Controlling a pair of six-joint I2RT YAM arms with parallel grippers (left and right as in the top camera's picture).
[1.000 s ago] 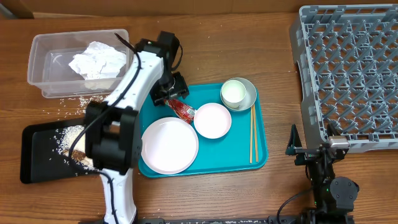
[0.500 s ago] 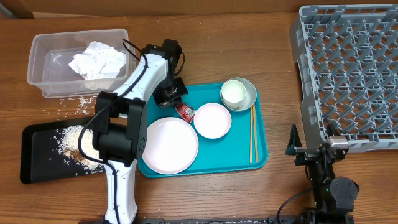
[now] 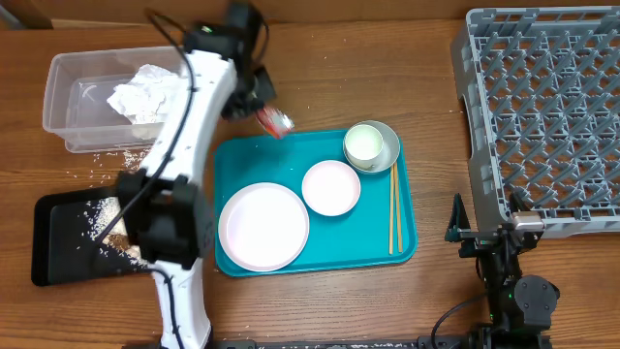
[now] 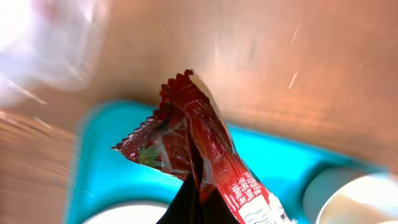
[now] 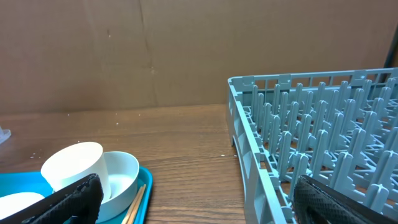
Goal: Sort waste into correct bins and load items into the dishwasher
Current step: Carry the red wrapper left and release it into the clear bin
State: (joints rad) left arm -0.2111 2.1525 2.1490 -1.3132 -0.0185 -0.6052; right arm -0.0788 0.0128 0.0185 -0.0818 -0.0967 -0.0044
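One red wrapper (image 3: 274, 120) pinched in left jaws, above edge of teal tray (image 3: 234, 163), clear tub (image 3: 56, 97) beside, right jaws wide

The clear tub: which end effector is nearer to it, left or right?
Left. The left end effector, shut on the wrapper, is beside the tub; the right end effector sits far off, past the tray, by the rack.

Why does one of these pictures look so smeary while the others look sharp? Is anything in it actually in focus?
Left wrist view: the wooden table and teal tray are streaked with blur, yet the red wrapper is crisp. Overhead view: evenly lit and mostly sharp. Right wrist view: sharp on the dish rack and white cup.
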